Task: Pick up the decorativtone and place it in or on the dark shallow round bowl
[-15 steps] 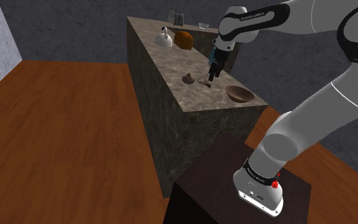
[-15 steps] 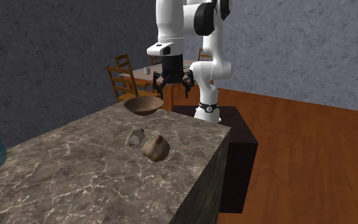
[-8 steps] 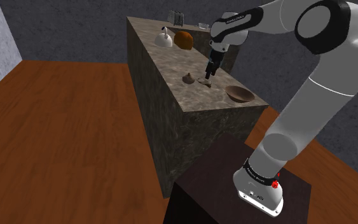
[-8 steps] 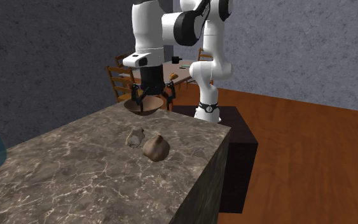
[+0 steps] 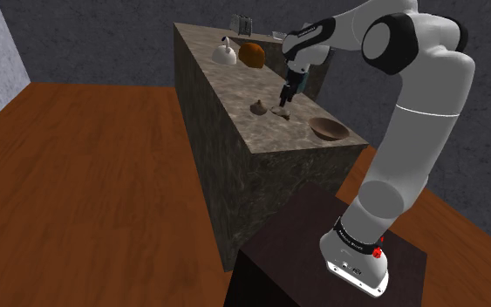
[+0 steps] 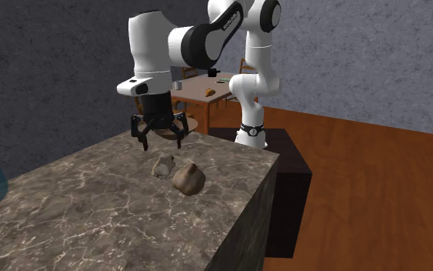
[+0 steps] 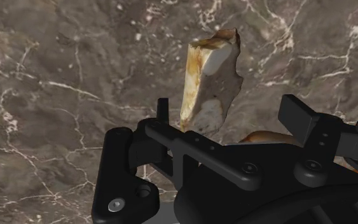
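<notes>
Hovering above the stone [image 6: 163, 165], gripper [image 6: 161, 143] has left the bowl [image 5: 330, 129].

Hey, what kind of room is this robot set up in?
Probably a home kitchen or dining area: a long marble counter with a kettle on it, a wooden dining table further back, and a wood floor.
</notes>
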